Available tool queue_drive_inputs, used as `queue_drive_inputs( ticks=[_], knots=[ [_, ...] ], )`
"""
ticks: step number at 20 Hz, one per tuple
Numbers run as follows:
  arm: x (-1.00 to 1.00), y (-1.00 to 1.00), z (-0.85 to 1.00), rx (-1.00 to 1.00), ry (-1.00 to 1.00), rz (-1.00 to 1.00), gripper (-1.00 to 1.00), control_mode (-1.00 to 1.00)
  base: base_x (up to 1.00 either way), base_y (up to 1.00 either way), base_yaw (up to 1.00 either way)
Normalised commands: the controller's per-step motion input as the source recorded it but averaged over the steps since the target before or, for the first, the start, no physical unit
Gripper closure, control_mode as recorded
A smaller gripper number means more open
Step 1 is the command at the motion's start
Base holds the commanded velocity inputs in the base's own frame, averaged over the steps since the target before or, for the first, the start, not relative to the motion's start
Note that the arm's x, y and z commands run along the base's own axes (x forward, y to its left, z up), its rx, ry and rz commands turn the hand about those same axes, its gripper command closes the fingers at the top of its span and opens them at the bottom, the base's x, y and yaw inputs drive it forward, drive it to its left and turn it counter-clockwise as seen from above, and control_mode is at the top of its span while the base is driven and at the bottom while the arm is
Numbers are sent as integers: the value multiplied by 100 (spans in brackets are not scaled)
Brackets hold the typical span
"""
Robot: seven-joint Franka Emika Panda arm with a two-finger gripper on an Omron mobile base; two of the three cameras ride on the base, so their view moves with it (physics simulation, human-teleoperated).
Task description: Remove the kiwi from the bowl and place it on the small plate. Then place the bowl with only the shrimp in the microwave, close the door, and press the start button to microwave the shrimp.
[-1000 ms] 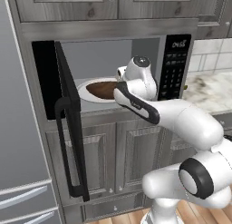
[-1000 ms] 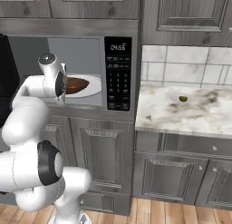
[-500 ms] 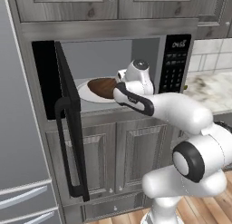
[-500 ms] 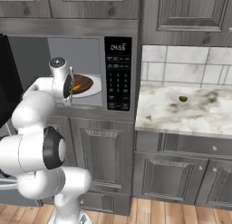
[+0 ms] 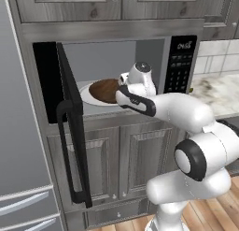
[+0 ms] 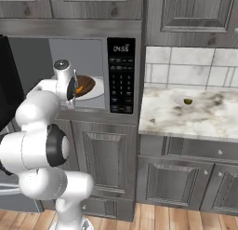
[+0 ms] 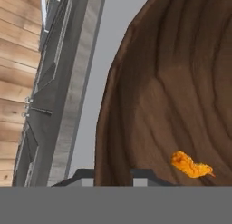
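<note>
The gripper [image 7: 107, 173] sits at the bowl's [image 7: 181, 82] near rim, jaws straddling it with a little slack; whether they grip it, I cannot tell. The bowl rests inside the microwave [image 5: 140, 61], directly ahead of the fingers. The hand view shows the shrimp [image 7: 190, 165] in it. The right base view shows the kiwi [image 6: 188, 101] on the plate [image 6: 179, 99], right of the microwave. The door [image 5: 70, 127] stands open.

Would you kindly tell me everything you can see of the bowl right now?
The bowl is wide, shallow and round, dark brown with a wood-grain look. It sits upright on the white turntable inside the open microwave. The orange shrimp lies in it; no kiwi shows inside. In the hand view the hand straddles its near rim, fingertips either side; whether they touch cannot be told.
</note>
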Motion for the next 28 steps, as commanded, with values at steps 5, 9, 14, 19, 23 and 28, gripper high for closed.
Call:
queue_drive_inputs(
  ticks=[5, 9, 14, 19, 23, 28],
  knots=[
    [-14, 2, 0, 0, 4, 0, -100, -100, 0, 0, 0],
    [-88, 0, 31, 0, -19, 0, -100, -100, 0, 0, 0],
    [-100, 25, 26, -3, -18, 0, -100, -100, 0, 0, 0],
    [-100, 7, 9, -11, -15, 0, -100, -100, 0, 0, 0],
    [-100, 0, 0, -16, -21, 0, -100, -100, 0, 0, 0],
    [-100, 2, 1, -15, -23, 0, -100, -100, 0, 0, 0]
  ],
)
